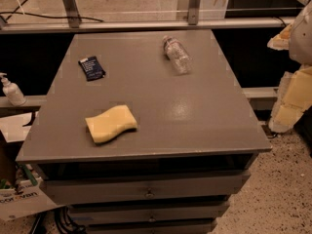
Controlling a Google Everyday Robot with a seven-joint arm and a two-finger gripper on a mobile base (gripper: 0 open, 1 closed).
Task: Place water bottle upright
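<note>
1. The grey table fills most of the view, with drawers stacked under its top. Its right edge runs just to the left of the gripper, and its front edge lies nearest the camera. A wide bare stretch of tabletop spans the middle and the near right corner.
2. The gripper sits at the right border of the view, off the table and beside its right edge, level with the tabletop's middle depth. It is fully open, and it touches nothing on the table.
3. The water bottle lies on its side well to the left of the gripper and farther back. It is on the far right part of the top, with its cap pointing toward the far edge. Bare surface surrounds it on all sides.
4. The yellow sponge lies flat far to the gripper's left, near the front edge and well apart from the bottle.
5. A dark blue packet lies farther left still, near the table's left edge.
6. A small white pump bottle stands off the table, beyond its left edge.
</note>
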